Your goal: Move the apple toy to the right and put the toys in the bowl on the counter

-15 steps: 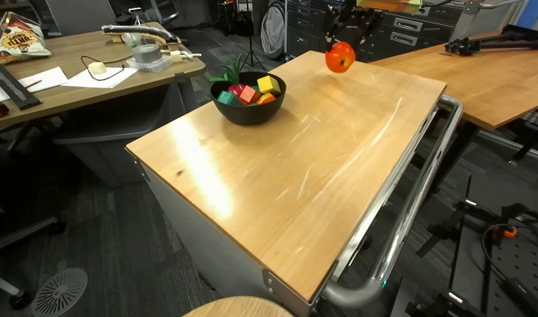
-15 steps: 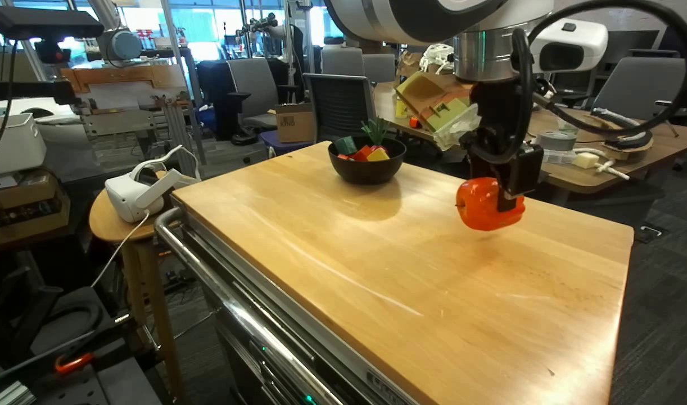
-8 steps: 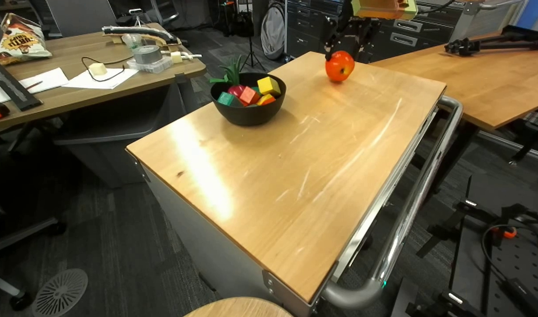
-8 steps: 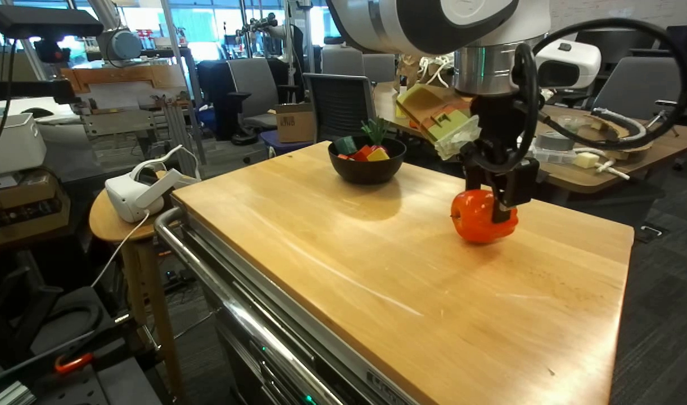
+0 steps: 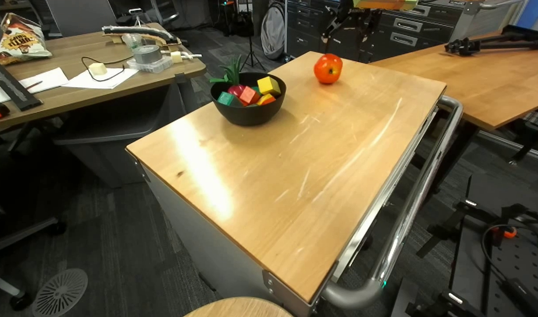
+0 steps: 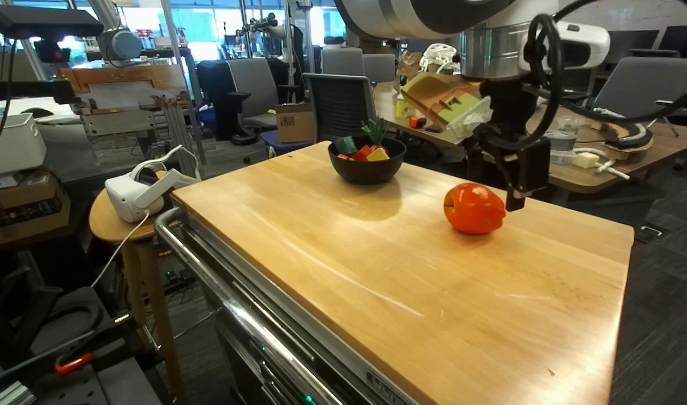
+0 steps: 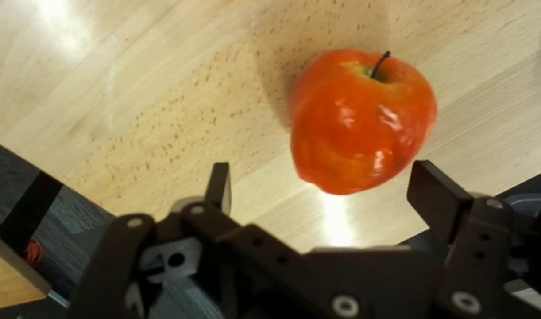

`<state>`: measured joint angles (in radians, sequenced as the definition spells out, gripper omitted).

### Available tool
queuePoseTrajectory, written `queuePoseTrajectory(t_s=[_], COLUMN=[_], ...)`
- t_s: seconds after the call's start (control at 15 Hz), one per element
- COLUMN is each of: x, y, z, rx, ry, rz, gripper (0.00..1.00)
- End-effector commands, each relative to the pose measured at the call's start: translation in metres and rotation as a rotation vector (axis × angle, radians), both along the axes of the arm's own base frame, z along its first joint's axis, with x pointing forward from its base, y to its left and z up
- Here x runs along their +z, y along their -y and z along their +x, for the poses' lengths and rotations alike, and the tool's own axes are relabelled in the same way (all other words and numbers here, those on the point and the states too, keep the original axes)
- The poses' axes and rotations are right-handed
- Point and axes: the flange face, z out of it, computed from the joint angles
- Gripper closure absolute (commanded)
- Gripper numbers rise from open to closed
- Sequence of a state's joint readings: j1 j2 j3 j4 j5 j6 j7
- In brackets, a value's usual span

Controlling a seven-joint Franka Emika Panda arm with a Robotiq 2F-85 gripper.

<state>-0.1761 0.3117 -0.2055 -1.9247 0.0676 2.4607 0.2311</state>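
The apple toy [image 7: 363, 124], orange-red with a dark stem, rests on the wooden counter [image 5: 295, 198] and shows in all views. My gripper [image 7: 323, 188] is open above it, its fingers [image 7: 219, 184] spread wide and apart from the apple. In an exterior view the gripper [image 6: 495, 185] hangs just beside and above the apple [image 6: 474, 209]. The black bowl [image 5: 251, 115] stands on the counter at some distance, seen in both exterior views. Inside it lie toys: a yellow block [image 5: 269, 85], a red block [image 5: 249, 95], a green block [image 5: 228, 98] and a dark-red round toy [image 5: 236, 90].
A metal rail [image 5: 410, 207] runs along one side of the counter. A cluttered desk [image 5: 181, 70] stands near the bowl's side, and another wooden table [image 5: 506, 83] lies beyond the rail. A round stool [image 6: 104, 216] carries a white headset [image 6: 135, 197].
A second ago the gripper held the apple above the counter. It came down, let go and rose again with open jaws. The apple now sits on the counter, shifted slightly from the half-second-ago spot.
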Motion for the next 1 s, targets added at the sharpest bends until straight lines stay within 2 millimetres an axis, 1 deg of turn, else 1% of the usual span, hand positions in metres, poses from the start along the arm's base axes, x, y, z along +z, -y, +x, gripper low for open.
queuePoseTrajectory(t_s=[0.0, 0.2, 0.33, 0.47, 0.53, 0.67, 0.93], x=[0.038, 0.055, 0.061, 0.064, 0.051, 0.053, 0.053], y=[-0.001, -0.010, -0.018, -0.027, -0.023, -0.026, -0.025], z=[-0.003, 0.002, 0.003, -0.001, 0.006, 0.007, 0.006], rx=[0.118, 0.283, 0.391, 0.488, 0.403, 0.457, 0.472], ry=[0.049, 0.085, 0.095, 0.122, 0.082, 0.099, 0.099], rz=[-0.053, -0.072, -0.075, -0.033, -0.052, -0.040, -0.043], gripper=[0.00, 0.00, 0.00, 0.00, 0.00, 0.00, 0.00])
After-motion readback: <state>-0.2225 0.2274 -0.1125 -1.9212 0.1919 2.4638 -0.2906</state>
